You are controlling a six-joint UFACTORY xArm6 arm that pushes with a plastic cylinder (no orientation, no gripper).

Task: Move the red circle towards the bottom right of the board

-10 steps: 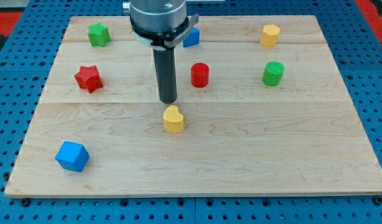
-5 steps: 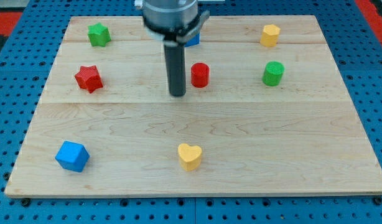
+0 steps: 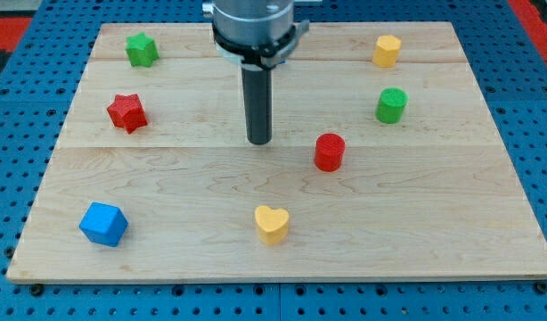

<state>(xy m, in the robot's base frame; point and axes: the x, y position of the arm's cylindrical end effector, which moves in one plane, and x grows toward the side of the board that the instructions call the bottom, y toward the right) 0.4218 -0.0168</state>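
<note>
The red circle point(image 3: 329, 152) is a short red cylinder standing just right of the board's middle. My tip point(image 3: 259, 141) is on the board to its left, about a block's width of bare wood apart from it and slightly higher in the view. The rod rises straight up to the dark arm head at the view's top. The yellow heart point(image 3: 272, 224) lies below my tip, near the board's bottom edge.
A green cylinder point(image 3: 391, 105) and a yellow block point(image 3: 387, 50) stand at the upper right. A red star point(image 3: 126, 112) and a green star point(image 3: 142, 48) stand at the upper left. A blue cube point(image 3: 103, 223) sits at the lower left.
The red circle has moved down and to the right, from beside the rod to right of centre. My tip shifted slightly right. Earlier, the yellow heart slid down toward the bottom edge.
</note>
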